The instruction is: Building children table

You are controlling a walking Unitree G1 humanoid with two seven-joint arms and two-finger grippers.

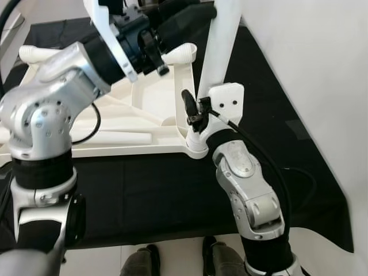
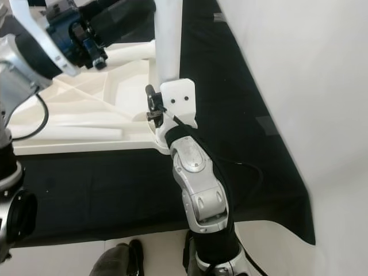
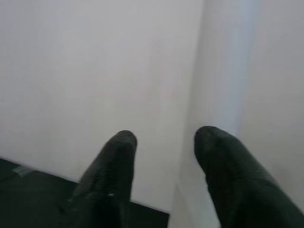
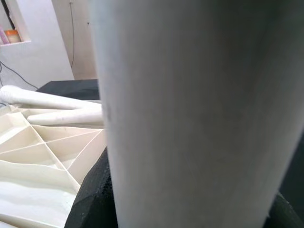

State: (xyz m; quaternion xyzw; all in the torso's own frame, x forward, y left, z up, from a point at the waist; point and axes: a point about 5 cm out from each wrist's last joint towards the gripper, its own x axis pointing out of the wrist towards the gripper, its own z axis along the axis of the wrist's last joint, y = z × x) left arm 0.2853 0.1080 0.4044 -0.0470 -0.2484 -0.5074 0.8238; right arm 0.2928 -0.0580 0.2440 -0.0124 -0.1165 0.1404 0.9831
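Leg was held upright at centre frame over the tabletop's corner socket, clamped by the right gripper; the left gripper was spread beside it.

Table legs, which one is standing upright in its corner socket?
The table leg held by the right pincer; the other legs lie flat on the overturned tabletop.

White table leg top cut off by frame.
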